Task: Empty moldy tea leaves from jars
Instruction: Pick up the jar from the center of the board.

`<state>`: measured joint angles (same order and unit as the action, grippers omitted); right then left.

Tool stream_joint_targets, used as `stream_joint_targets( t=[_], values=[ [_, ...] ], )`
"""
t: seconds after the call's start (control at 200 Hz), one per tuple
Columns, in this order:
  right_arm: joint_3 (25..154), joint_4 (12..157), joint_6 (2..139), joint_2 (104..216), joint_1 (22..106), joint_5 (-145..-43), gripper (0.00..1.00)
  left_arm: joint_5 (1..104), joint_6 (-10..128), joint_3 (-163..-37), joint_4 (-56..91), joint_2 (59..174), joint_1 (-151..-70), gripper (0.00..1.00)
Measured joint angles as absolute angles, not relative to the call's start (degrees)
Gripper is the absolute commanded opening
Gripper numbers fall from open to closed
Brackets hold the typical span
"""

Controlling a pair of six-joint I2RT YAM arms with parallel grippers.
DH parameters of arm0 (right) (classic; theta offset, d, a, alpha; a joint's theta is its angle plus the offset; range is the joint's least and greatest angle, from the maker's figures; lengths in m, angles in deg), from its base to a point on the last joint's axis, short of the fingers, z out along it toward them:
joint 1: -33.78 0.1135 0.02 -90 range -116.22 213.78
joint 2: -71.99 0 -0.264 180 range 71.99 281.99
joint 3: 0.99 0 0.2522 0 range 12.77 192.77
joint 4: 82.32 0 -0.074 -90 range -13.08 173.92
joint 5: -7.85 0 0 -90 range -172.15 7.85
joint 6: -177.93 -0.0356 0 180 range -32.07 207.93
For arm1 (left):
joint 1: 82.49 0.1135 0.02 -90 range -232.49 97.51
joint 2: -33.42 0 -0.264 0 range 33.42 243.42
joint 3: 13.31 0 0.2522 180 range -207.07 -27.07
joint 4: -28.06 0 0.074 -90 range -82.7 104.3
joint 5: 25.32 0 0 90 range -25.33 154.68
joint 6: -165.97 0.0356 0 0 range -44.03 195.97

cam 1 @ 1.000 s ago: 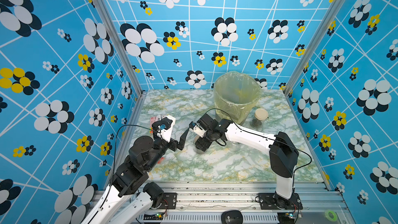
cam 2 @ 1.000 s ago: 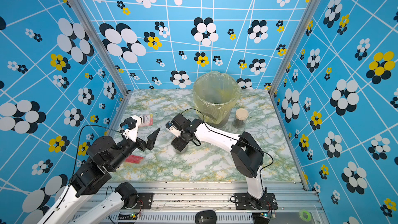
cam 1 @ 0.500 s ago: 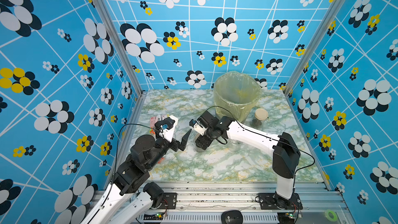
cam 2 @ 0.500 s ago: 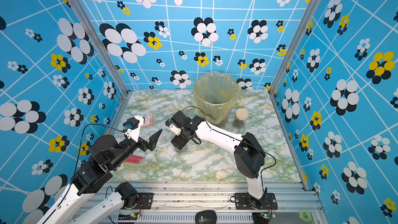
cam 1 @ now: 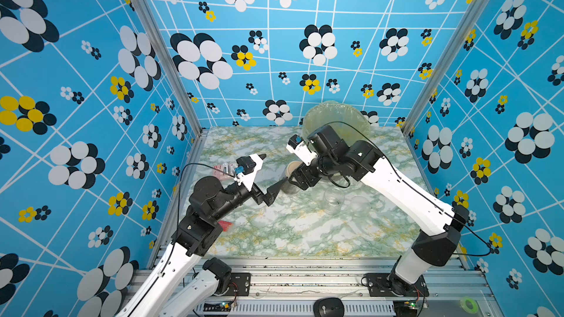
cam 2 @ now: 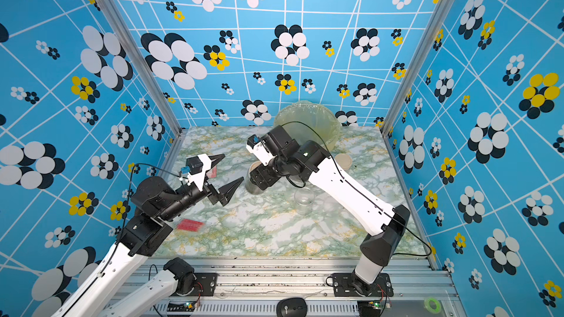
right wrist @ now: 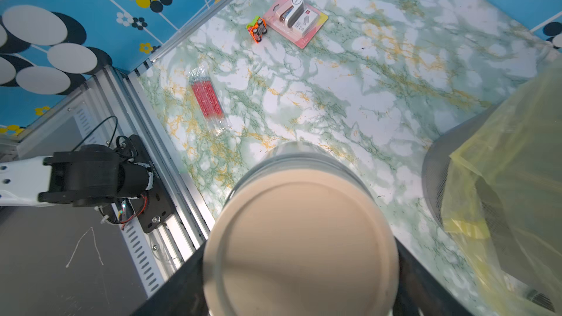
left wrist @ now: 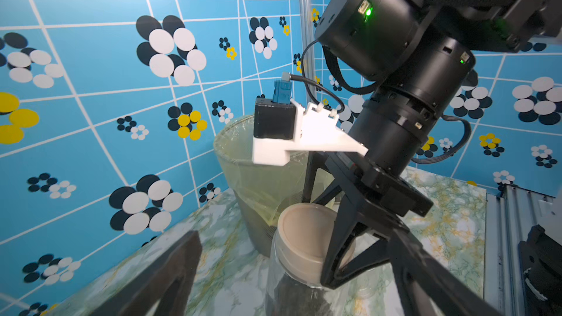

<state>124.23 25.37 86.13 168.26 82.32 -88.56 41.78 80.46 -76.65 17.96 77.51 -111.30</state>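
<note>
Tea leaves [left wrist: 292, 297], dark and crumbly, show through the clear wall of a jar [left wrist: 281, 272] that is held upright above the middle of the marble table [cam 1: 274, 239], with its beige lid [right wrist: 301, 238] on. The right gripper [cam 1: 294, 179] sits over it from above, jaws straddling the lid. In the left wrist view one finger [left wrist: 337, 256] lies against the lid's rim and the other is hidden behind it. The left gripper [cam 2: 227, 172] is spread wide and empty, its lower fingertip just beside the jar's wall. A mesh bin [left wrist: 243, 177] lined with a yellow bag stands behind the jar at the back of the table, and the right arm's wrist crosses in front of it in both top views. An open, empty jar [cam 2: 303, 199] stands near, partly under the right arm. Another lidded jar [cam 2: 343, 161] stands by the bin's foot, with that arm between it and the first jar. Along the left edge lie a pink blister pack [right wrist: 296, 21], a small orange toy [right wrist: 258, 28] just beside it, and a red packet [right wrist: 208, 101] nearer the front, all well apart from the jar.
</note>
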Motion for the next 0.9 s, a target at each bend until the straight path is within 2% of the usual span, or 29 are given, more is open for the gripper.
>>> stream_joint_targets(
  t=[0.36,0.56,0.9],
  values=[
    [139.3,10.0,82.1,167.1,75.8,-88.7,0.49,26.6,76.0,-81.3,43.8,96.4,-111.2,0.99],
    [149.2,4.4,80.3,166.9,72.0,-90.0,0.46,23.8,75.1,-81.8,55.2,103.1,-111.2,0.99],
    [155.1,2.1,76.5,169.4,63.8,-96.8,0.44,21.2,73.4,-81.0,71.8,112.0,-112.1,0.99]
  ],
)
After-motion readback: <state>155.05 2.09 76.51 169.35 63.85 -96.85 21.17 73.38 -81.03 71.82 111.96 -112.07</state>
